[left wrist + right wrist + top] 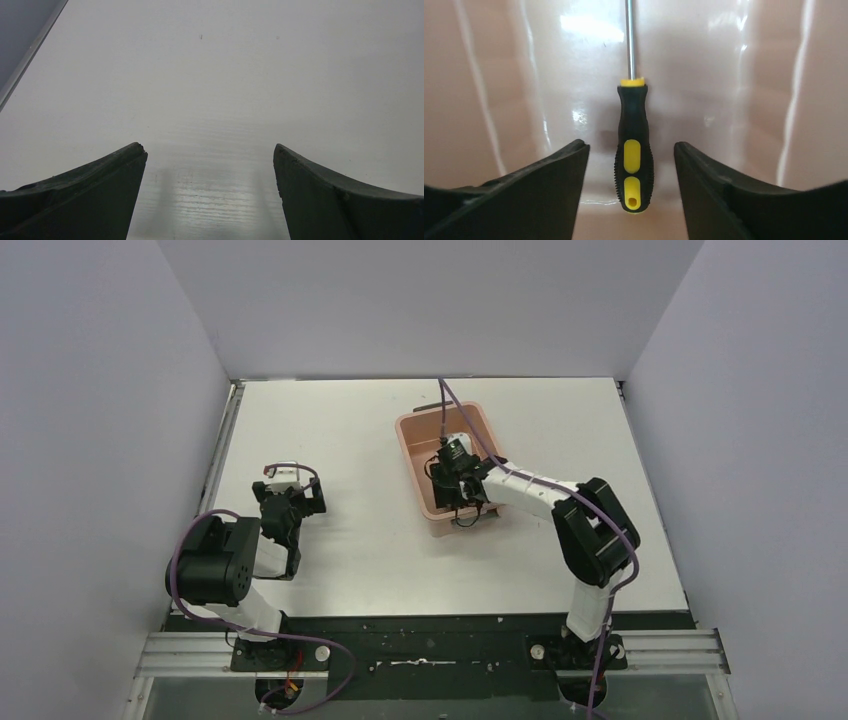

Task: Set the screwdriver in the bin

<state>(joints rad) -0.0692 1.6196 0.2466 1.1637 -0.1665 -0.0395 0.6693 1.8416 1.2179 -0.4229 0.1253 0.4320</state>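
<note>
The salmon-pink bin [412,455] stands on the white table right of centre. In the right wrist view the screwdriver [633,145], black handle with yellow inlays and a thin metal shaft, lies on the bin's glossy floor [734,75]. My right gripper [631,150] is open inside the bin, a finger on each side of the handle and apart from it; from above it shows over the bin's near half [452,478] and hides the screwdriver. My left gripper [210,150] is open and empty just above the bare table; it also shows at the left [285,502].
A purple cable [443,405] loops from the right gripper over the bin and back along the right arm. A metal rail [228,425] lines the table's left edge. White walls close in the back and both sides.
</note>
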